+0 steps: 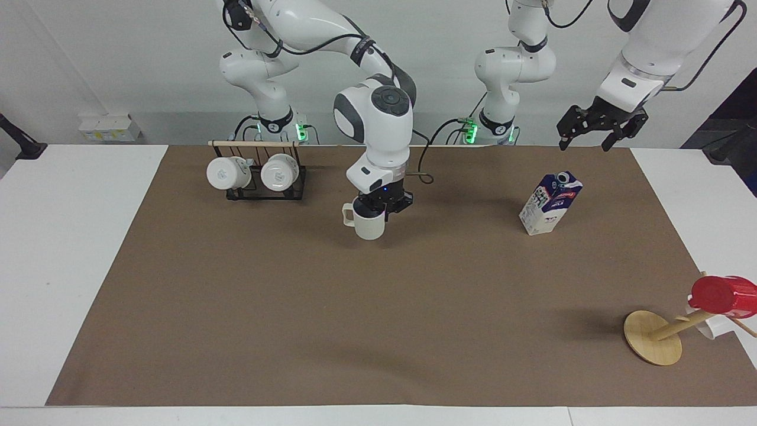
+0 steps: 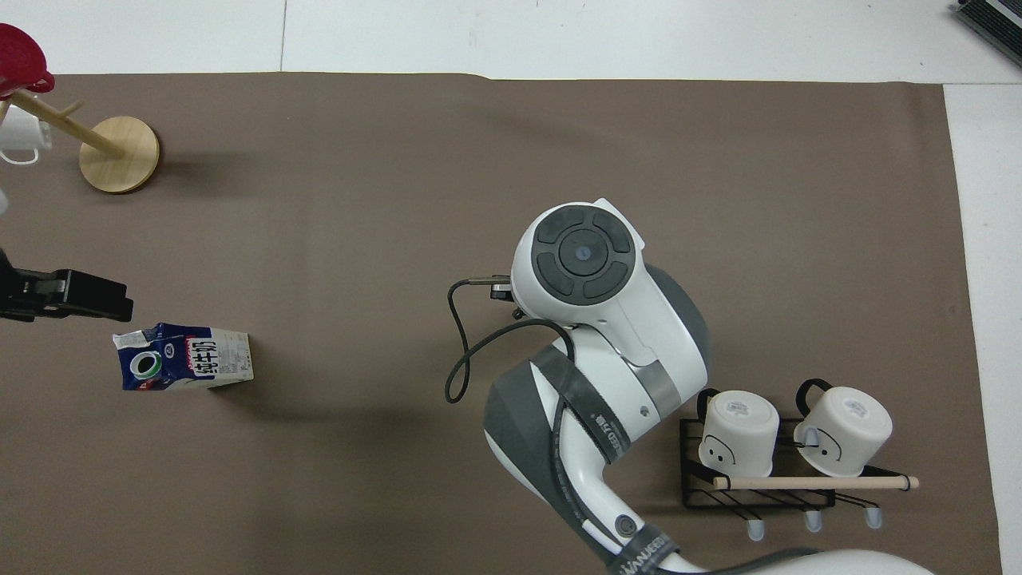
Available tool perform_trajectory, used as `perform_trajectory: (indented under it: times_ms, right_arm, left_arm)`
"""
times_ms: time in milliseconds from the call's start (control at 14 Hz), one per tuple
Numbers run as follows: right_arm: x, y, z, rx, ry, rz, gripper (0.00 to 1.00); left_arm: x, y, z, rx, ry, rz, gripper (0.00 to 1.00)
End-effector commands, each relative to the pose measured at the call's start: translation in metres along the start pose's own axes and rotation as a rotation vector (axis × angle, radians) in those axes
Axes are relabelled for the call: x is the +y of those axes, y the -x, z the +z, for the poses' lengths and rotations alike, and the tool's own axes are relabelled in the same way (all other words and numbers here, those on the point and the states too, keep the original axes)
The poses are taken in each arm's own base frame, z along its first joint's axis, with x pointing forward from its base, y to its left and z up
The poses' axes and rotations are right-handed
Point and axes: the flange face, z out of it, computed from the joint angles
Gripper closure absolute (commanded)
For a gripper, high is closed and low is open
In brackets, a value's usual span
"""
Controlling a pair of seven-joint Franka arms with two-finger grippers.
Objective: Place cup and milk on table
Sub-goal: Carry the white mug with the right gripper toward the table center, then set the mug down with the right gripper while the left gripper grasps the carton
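Right end effector [image 1: 380, 208] is clamped on the rim of the pale grey-beige ceramic mug [image 1: 368, 222], low over the brown mat at mid-worktop [image 1: 83, 248]; contact with the mat I cannot tell. Handle points to nine o'clock in the facing view. The mug looks stiff, glazed, likely slick and breakable, so a rim pinch wants a gentle set-down. At three o'clock from it stands the small white-and-blue gable-top milk carton [image 1: 551, 203], light, with thin walls that would dent; take it across the body. Left end effector [image 1: 593, 135] waits above it, fingers spread.
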Motion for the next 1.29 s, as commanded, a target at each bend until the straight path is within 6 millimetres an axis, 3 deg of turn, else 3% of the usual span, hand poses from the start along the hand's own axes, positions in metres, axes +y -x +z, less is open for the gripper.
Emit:
perform_trajectory:
  times_ms: [0, 286, 571, 643, 857, 1000, 1071, 1143, 1214]
  right_arm:
    - [0.000, 0.001, 0.019, 0.014, 0.014, 0.014, 1.00]
    - [0.008, 0.009, 0.048, 0.012, 0.004, 0.013, 1.00]
    - [0.013, 0.017, 0.057, -0.002, 0.016, 0.003, 0.99]
    - [0.013, 0.017, 0.057, -0.002, 0.016, 0.003, 0.94]
    - [0.013, 0.017, 0.056, -0.006, 0.010, 0.009, 0.75]
    - [0.012, 0.017, 0.056, -0.006, 0.010, 0.010, 0.53]
    - [0.012, 0.016, 0.056, -0.005, 0.011, 0.010, 0.41]
    - [0.010, 0.016, 0.052, -0.001, 0.009, 0.010, 0.17]
    - [0.007, 0.017, 0.050, 0.008, 0.010, 0.006, 0.00]
  left_arm:
    - [-0.001, 0.009, 0.011, 0.006, -0.015, -0.004, 0.00]
    - [-0.006, 0.010, 0.043, -0.020, -0.015, -0.006, 0.00]
    - [-0.011, 0.019, 0.090, 0.006, -0.017, -0.007, 0.00]
    - [-0.015, 0.022, 0.101, 0.009, -0.017, -0.013, 0.00]
    - [-0.039, 0.025, 0.119, 0.016, -0.017, -0.058, 0.00]
    - [-0.046, 0.025, 0.120, 0.013, -0.017, -0.071, 0.00]
    - [-0.046, 0.025, 0.120, 0.013, -0.018, -0.070, 0.00]
    - [-0.046, 0.026, 0.123, 0.007, -0.018, -0.071, 0.00]
    - [-0.046, 0.027, 0.129, -0.002, -0.017, -0.073, 0.00]
